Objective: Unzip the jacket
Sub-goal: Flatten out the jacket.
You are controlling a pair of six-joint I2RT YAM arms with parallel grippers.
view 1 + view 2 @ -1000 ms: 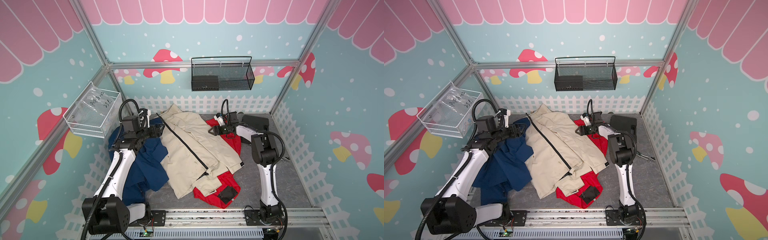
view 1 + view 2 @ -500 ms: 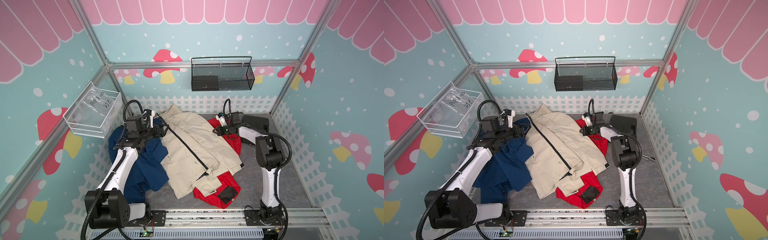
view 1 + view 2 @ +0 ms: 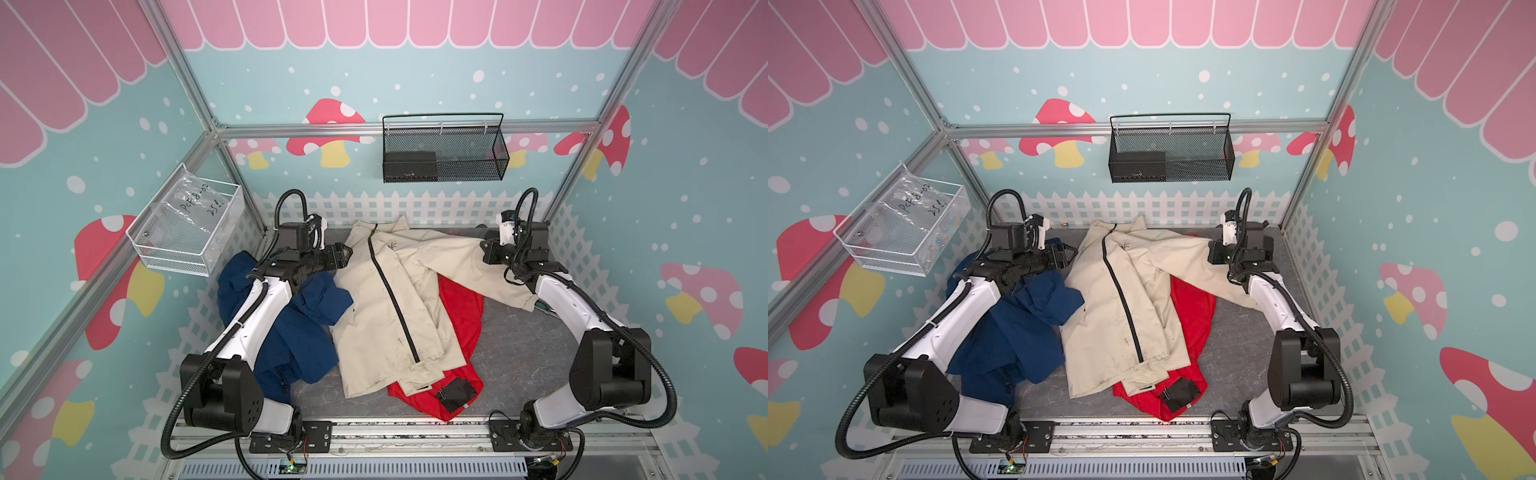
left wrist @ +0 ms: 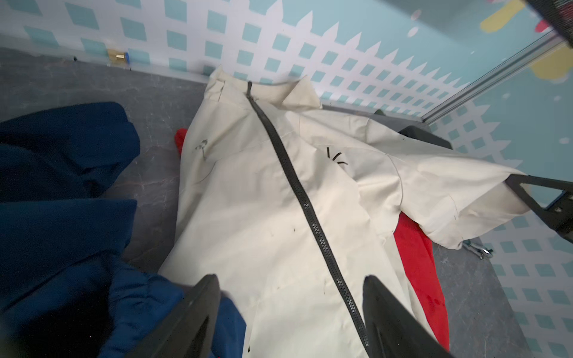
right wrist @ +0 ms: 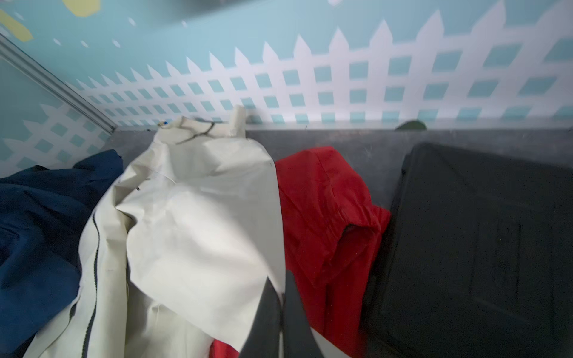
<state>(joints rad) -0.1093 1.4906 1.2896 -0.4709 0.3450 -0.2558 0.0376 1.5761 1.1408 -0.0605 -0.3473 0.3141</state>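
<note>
The cream jacket [image 3: 374, 316] [image 3: 1100, 307] lies flat mid-table, collar toward the back wall. Its black zipper [image 3: 392, 291] [image 4: 297, 186] is closed along the front, with the pull up at the collar [image 4: 249, 86]. My left gripper [image 3: 347, 253] [image 3: 1073, 254] [image 4: 290, 279] is open, hovering at the jacket's left shoulder edge with nothing between its fingers. My right gripper [image 3: 484, 251] [image 3: 1210, 253] [image 5: 280, 276] is shut on the edge of the jacket's sleeve [image 3: 465, 262], which stretches out toward the back right.
A blue garment [image 3: 299, 324] lies crumpled under my left arm. A red garment [image 3: 461, 307] lies beneath the jacket. A black case [image 5: 480, 248] sits at the back right. A white basket [image 3: 187, 232] and a black basket [image 3: 444, 153] hang on the walls.
My right gripper has shut on the sleeve and carried it right, spreading it out. My left gripper has moved right, closer to the jacket's shoulder.
</note>
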